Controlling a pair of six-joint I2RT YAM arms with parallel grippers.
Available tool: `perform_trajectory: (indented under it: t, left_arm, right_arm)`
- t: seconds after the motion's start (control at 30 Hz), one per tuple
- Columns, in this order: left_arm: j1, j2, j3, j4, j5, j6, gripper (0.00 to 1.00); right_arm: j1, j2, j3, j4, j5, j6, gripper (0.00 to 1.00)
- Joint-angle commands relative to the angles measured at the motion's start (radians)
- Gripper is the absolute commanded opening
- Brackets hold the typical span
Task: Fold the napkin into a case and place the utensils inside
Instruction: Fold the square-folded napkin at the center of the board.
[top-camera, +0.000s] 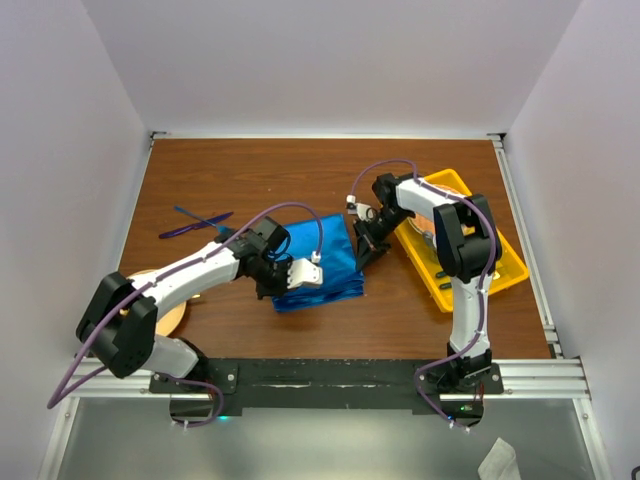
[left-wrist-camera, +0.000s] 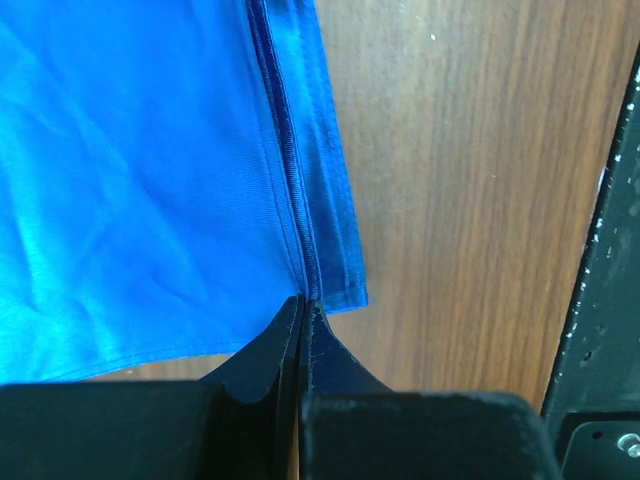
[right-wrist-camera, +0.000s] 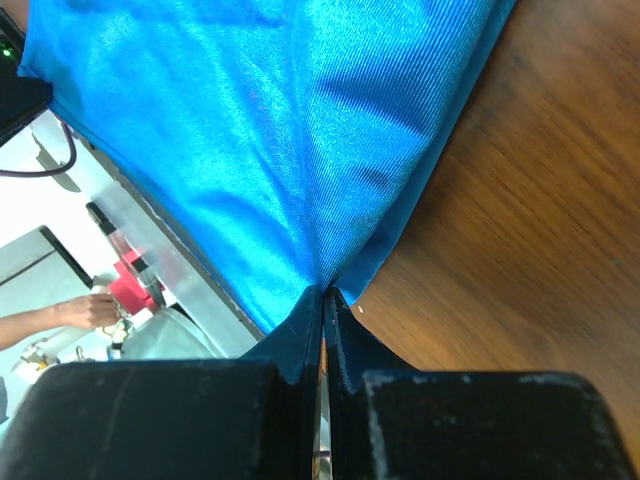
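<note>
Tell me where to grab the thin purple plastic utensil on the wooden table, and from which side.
Take the thin purple plastic utensil near its left end, clear of where the blue plastic utensil seems to cross it. It lies flat on the wooden table, so come straight down, closing across its narrow width.

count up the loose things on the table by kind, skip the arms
napkin: 1
plastic utensils: 2 (one blue, one purple)
yellow tray: 1
round tan disc: 1
total: 5
The right arm hides most of the tray's contents, so they aren't counted.
</note>
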Motion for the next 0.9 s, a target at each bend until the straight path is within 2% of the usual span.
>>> perform_trajectory:
  t: [0.0, 0.33, 0.73, 0.77, 0.8, 0.87]
  left_arm:
    - [-0.006, -0.009, -0.025, 0.015, 0.039, -0.011, 0.00]
    - [-0.012, 0.045, -0.082, 0.082, 0.017, -0.039, 0.00]
    - [-0.012, 0.080, -0.107, 0.133, -0.006, -0.060, 0.00]
    - [-0.011, 0.074, -0.105, 0.130, -0.007, -0.059, 0.03]
    - [-0.012, 0.065, -0.104, 0.130, -0.006, -0.059, 0.12]
    - [-0.014, 0.033, -0.104, 0.130, -0.003, -0.053, 0.17]
  right_arm:
    - [0.010, -0.036, -0.025, 0.037, 0.004, 0.005, 0.00]
    - [0.018, 0.001, -0.051, 0.113, 0.063, 0.012, 0.00]
    - [0.018, -0.004, -0.074, 0.127, 0.108, 0.001, 0.00]
    - [0.020, -0.004, -0.074, 0.129, 0.109, 0.000, 0.00]
    - [0.020, -0.004, -0.076, 0.127, 0.111, 0.000, 0.00]
    - [0.021, -0.004, -0.076, 0.127, 0.113, -0.002, 0.00]
